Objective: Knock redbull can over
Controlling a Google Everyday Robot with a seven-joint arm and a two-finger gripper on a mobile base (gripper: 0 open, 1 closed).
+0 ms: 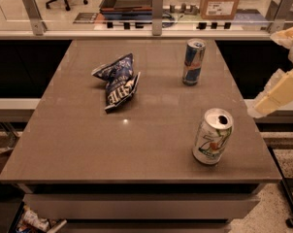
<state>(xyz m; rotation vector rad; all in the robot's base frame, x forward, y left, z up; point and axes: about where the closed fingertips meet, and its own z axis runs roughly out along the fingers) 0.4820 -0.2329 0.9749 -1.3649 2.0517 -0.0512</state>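
Note:
The redbull can [193, 61] is slim, blue and silver, and stands upright at the far right of the brown table [88, 144]. My gripper [275, 97] is pale cream and sits at the right edge of the view. It is off the table's right side, well to the right of the redbull can and a little nearer the camera. It touches nothing.
A wider white-and-green 7UP can [212, 137] stands upright near the table's front right corner. A crumpled blue chip bag [117, 81] lies left of centre. A glass barrier with metal posts [157, 12] runs along the far edge.

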